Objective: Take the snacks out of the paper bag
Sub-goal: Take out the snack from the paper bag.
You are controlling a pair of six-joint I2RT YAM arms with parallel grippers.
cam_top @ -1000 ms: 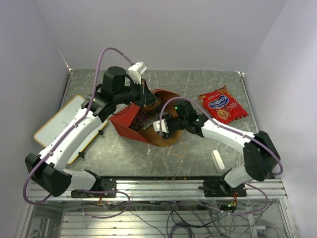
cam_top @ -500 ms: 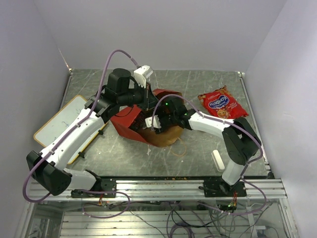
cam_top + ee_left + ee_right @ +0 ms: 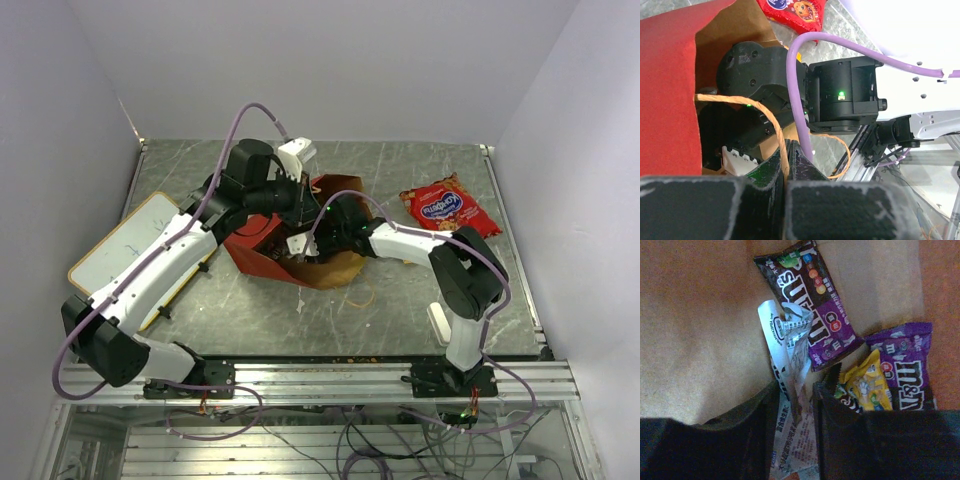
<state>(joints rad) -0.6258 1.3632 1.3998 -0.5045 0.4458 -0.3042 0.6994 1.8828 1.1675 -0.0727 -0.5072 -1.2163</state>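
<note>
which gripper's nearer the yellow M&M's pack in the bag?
Right. The right gripper is inside the paper bag, just beside the yellow pack; the left gripper is outside at the mouth, pinching the handle.

From above, the right claw point(image 3: 795, 402) and the small wrappers point(image 3: 815, 310) are hidden inside the tall red paper bag point(image 3: 250, 250). Its dark fingers point(image 3: 840, 440) cover the lower end of a crinkled silver-white wrapper point(image 3: 790, 335); whether they pinch it is unclear. The left wrist view's top edge cuts off the large red crinkly packet point(image 3: 795, 12), and the thin tan loop handle point(image 3: 780, 142) vanishes between the left claw's point(image 3: 788, 162) blurred fingers.
</note>
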